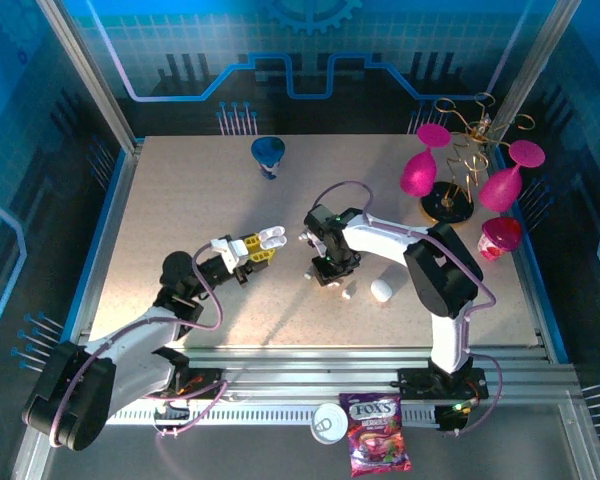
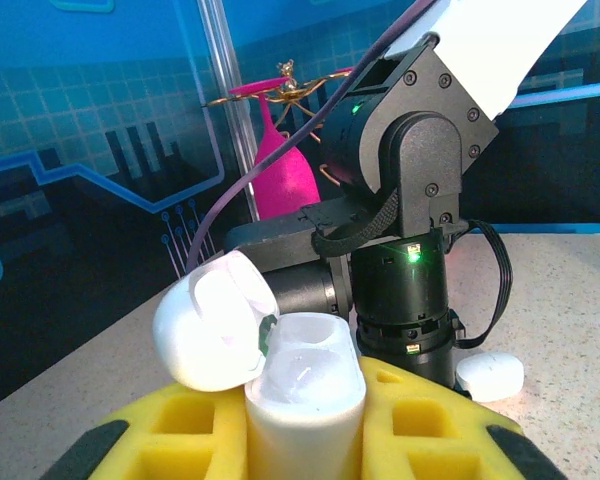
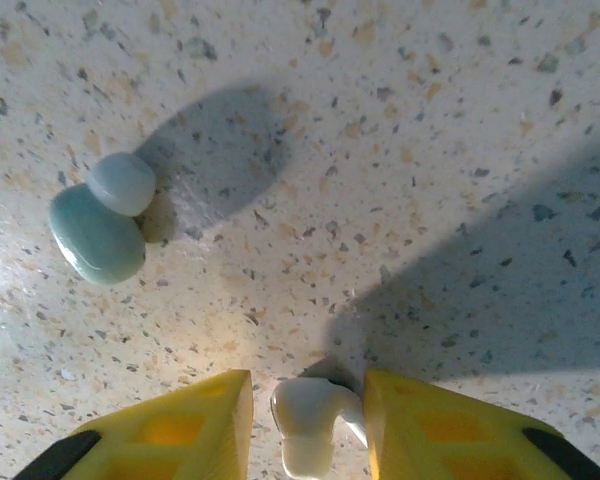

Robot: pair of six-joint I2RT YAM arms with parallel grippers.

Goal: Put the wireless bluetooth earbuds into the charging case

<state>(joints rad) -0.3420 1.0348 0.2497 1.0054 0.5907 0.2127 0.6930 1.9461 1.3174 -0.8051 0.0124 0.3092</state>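
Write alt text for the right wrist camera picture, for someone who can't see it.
A small white earbud lies on the speckled table between the right gripper's two yellow fingers, which stand apart on either side of it. At upper left lies a pale green rounded object with a smaller white piece touching it.

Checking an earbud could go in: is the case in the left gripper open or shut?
Open: the charging case, clamped in the left gripper, has its lid hinged back off the body.

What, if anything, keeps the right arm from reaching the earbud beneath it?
Probably nothing: the right arm hangs directly over the earbud, jaws apart on either side of it, with only bare table around.
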